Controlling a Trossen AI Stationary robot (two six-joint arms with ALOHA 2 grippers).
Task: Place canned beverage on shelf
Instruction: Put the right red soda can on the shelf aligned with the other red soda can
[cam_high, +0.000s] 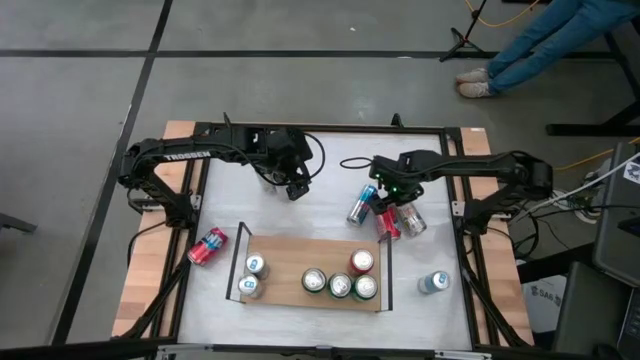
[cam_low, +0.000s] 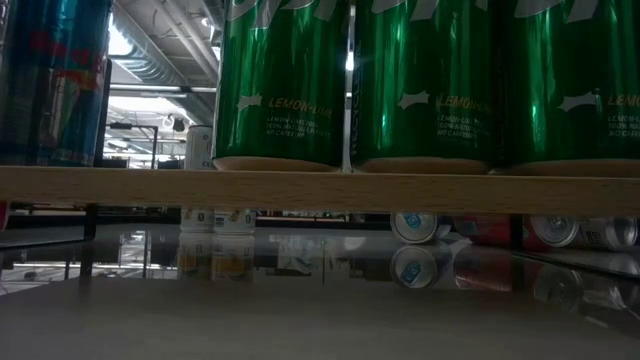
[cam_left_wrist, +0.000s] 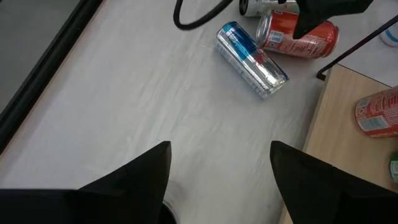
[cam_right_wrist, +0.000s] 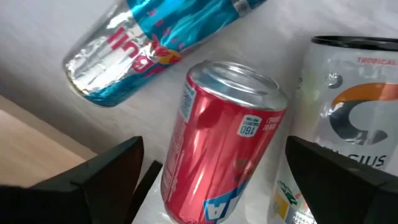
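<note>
Here, going left to right in the high view: a red can (cam_high: 208, 246) lies on its side on the white desk (cam_high: 300, 215), just off the left rail of the shelf (cam_high: 300, 262). The left hand (cam_high: 293, 186) hovers over the desk behind the shelf, its fingers (cam_left_wrist: 134, 171) spread apart with nothing between them. On the wooden shelf two silver-topped cans (cam_high: 253, 276) stand at the left end, touching, then a gap of bare board, then three green cans (cam_high: 340, 285) in a row and a red-topped can (cam_high: 361, 262) just behind them, all upright. Behind the shelf's right end three cans lie close together on the desk: a blue-and-silver can (cam_high: 359, 206), a red cola can (cam_high: 387, 223) and a white can (cam_high: 411, 221). The right hand (cam_high: 391, 205) hangs over this cluster, its fingers (cam_right_wrist: 109, 168) spread wide on either side of the red cola can (cam_right_wrist: 217, 149), not closed on it. Farther right a pale can (cam_high: 433, 283) lies alone, well apart from the shelf. A person's legs (cam_high: 530, 50) show on the floor beyond the desk.
</note>
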